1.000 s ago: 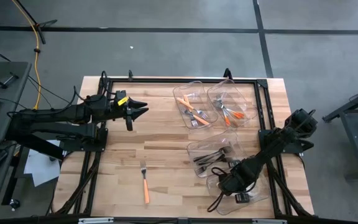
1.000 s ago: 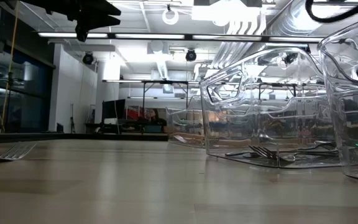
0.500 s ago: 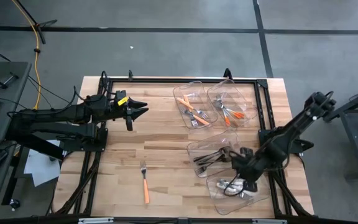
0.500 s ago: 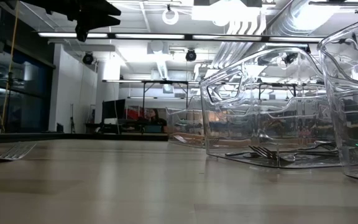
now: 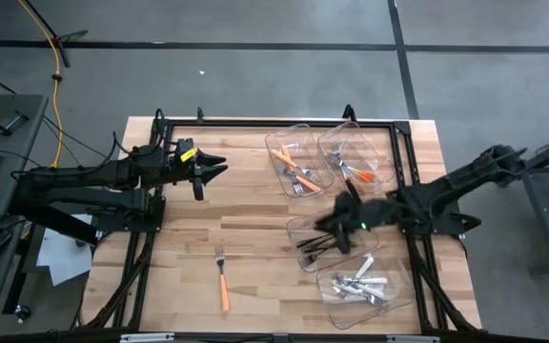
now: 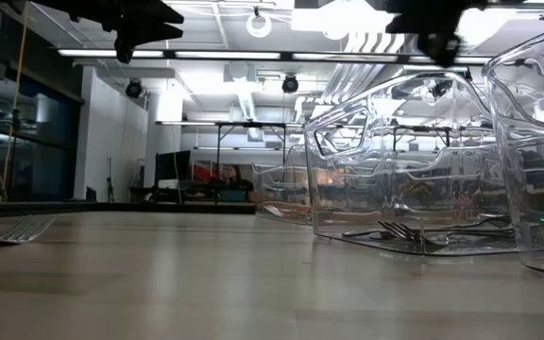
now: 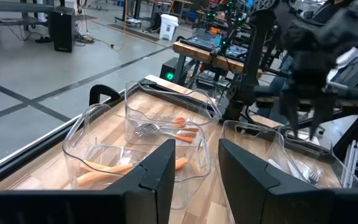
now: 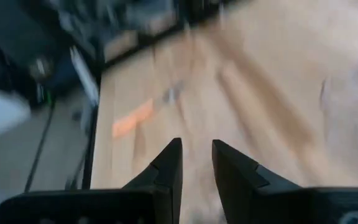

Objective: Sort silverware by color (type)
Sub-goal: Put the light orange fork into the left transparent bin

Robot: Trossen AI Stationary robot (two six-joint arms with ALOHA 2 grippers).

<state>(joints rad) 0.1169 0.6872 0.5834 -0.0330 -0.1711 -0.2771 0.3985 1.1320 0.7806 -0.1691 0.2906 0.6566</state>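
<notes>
An orange-handled fork [image 5: 222, 279] lies flat on the wooden table near its front edge; the right wrist view shows it blurred [image 8: 132, 118]. More silverware lies in clear bins: orange handles in two far bins [image 5: 294, 170] [image 5: 351, 164], dark metal pieces in a middle bin [image 5: 320, 243], white handles in the near right bin [image 5: 360, 284]. My right gripper [image 5: 324, 227] hovers over the dark-metal bin, open, nothing between its fingers [image 8: 196, 158]. My left gripper [image 5: 213, 170] hangs above the table's far left, open and empty [image 7: 196, 162].
A black frame [image 5: 255, 122] runs around the table's edges. The four bins crowd the right half. Bare wood [image 5: 246, 219] stretches between the left gripper and the lone fork. Cables and a desk stand beyond the left edge.
My right gripper has risen out of the near right bin with the white handles and swung toward the far and left, over the dark-metal bin. It has tipped up from pointing steeply down to nearer level. The white-handled pieces lie uncovered in their bin.
</notes>
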